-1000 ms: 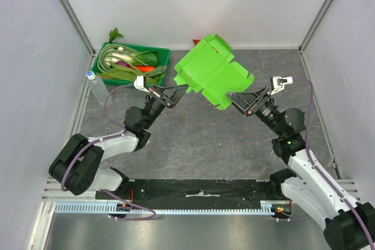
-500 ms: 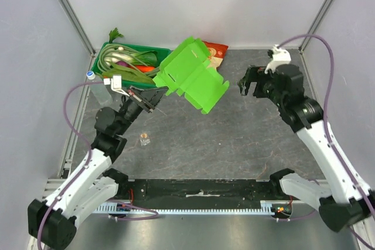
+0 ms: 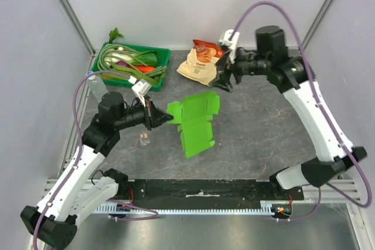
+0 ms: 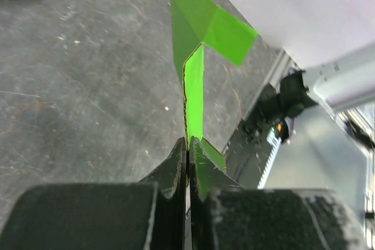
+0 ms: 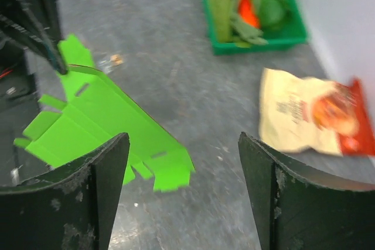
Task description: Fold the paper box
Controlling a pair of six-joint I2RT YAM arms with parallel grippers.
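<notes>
Paper box (image 3: 196,122) hangs pinched by the left hand (image 3: 166,118), probably exposing flaps for the spread right hand (image 3: 221,80).

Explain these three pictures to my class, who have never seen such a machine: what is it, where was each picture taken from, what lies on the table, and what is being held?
These are two robot arms bolted at the near edge of a table, each ending in a two-finger gripper. The wide picture comes from a fixed camera above and behind them. The other two come from a camera on each wrist, so that arm's own fingers show at the bottom. The left gripper is shut on an edge of the paper box, a flat lime-green sheet with creased flaps. The right gripper is open, holds nothing and hovers near the snack bag. At the back left stands a green tray of vegetables, a clear bottle beside it.
</notes>
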